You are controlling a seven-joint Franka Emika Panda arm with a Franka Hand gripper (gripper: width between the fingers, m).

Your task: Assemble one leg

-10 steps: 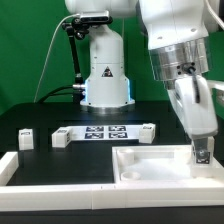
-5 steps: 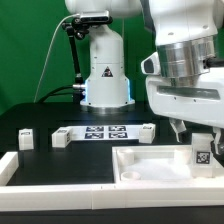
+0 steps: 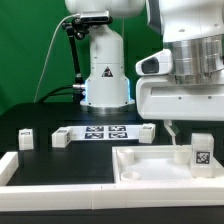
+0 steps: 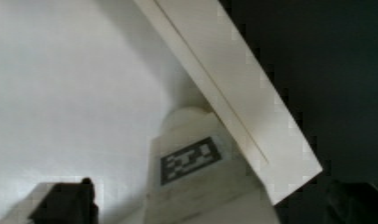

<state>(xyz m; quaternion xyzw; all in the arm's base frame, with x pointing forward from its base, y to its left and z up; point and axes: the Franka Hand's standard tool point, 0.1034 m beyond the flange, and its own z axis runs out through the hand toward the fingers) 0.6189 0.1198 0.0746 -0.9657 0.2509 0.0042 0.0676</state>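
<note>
While the arm fills the upper part of the exterior view, the claw point(image 3: 196, 148) is seen low over the large flat white piece point(image 3: 150, 163), which lies on the black bench point(image 3: 40, 120). Directly beneath the claw, the leg point(image 3: 201, 154) is seen upright, with its square tag turned toward the camera and its base at the surface of the flat piece. The fingers are largely hidden by the wrist housing, but they are open, not closed on the leg. Well away from the claw, toward the exterior view's left, the marker board point(image 3: 104, 132) and three small white parts point(image 3: 26, 138) point(image 3: 62, 139) are seen on the bench.

From the wrist view, the leg point(image 4: 191, 160) is seen close below the claw, its tag visible, beside a raised edge of the flat white piece point(image 4: 61, 90). One dark fingertip point(image 4: 65, 203) is seen on each side of the leg, not touching it.
</note>
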